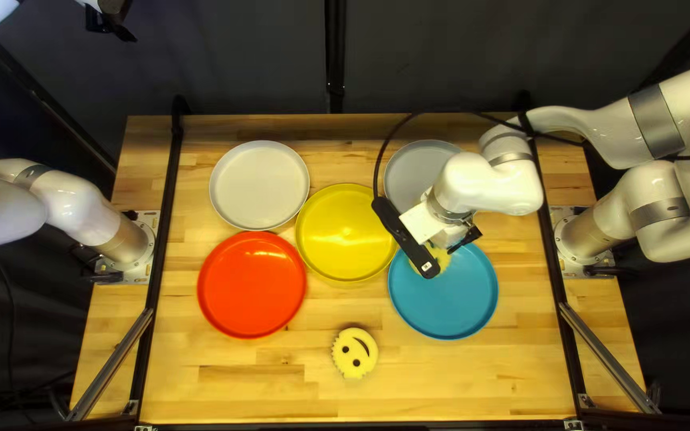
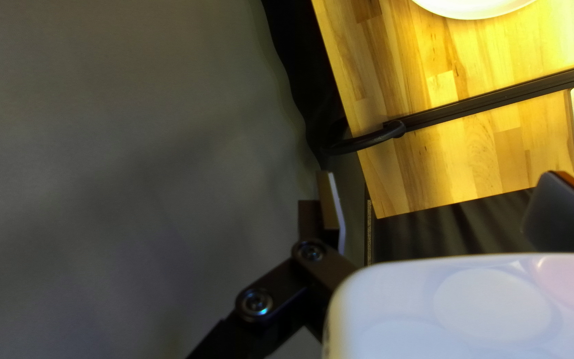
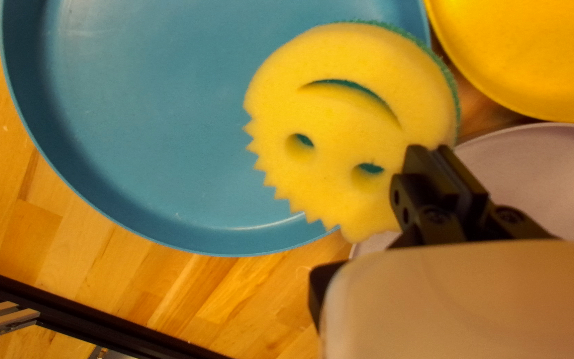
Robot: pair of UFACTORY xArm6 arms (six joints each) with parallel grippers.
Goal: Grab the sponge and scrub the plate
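A round yellow smiley sponge (image 3: 337,124) with a green scrub backing hangs over the far rim of the blue plate (image 3: 132,129). My right gripper (image 3: 429,157) is shut on its edge. In the top left view this sponge (image 1: 441,258) shows just under the right gripper (image 1: 451,244), at the blue plate's (image 1: 450,299) far left edge. A second smiley sponge (image 1: 354,352) lies flat on the table in front of the plates. My left gripper (image 2: 446,214) is open and holds nothing, out past the table's far left corner.
Beside the blue plate are a yellow plate (image 1: 342,233), a grey plate (image 1: 411,167), a white plate (image 1: 259,182) and an orange plate (image 1: 252,284). Black rails (image 1: 168,197) run along both sides of the table. A black cable (image 1: 381,155) arcs over the grey plate.
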